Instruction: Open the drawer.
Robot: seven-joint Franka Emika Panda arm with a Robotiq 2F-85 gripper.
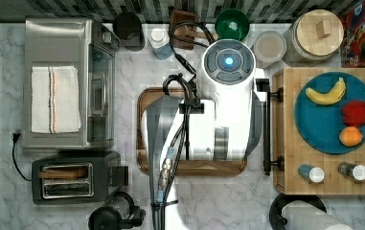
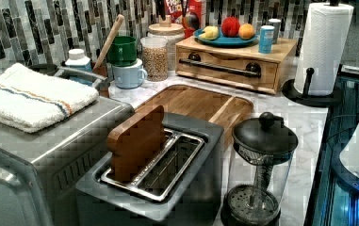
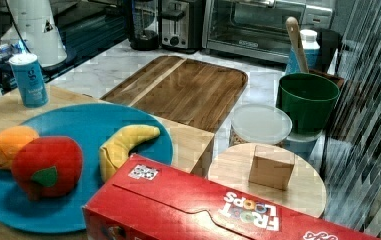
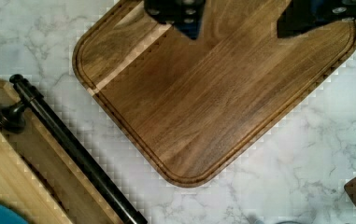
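The drawer (image 2: 224, 66) is seen shut in its wooden box (image 1: 285, 182) at the worktop (image 1: 209, 201) edge on the top view's right. The fingers (image 4: 185, 18) are held apart, empty, above the dark tray (image 4: 213, 93). The approach step is judged to be in hand; next, the black bar handle (image 4: 77, 154) must be straddled, gripped and pulled.

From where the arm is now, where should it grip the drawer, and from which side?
Grip the black bar handle of the drawer near its middle, coming from the tray side. The bar stands off the front on two posts, probably leaving room for fingers behind it.
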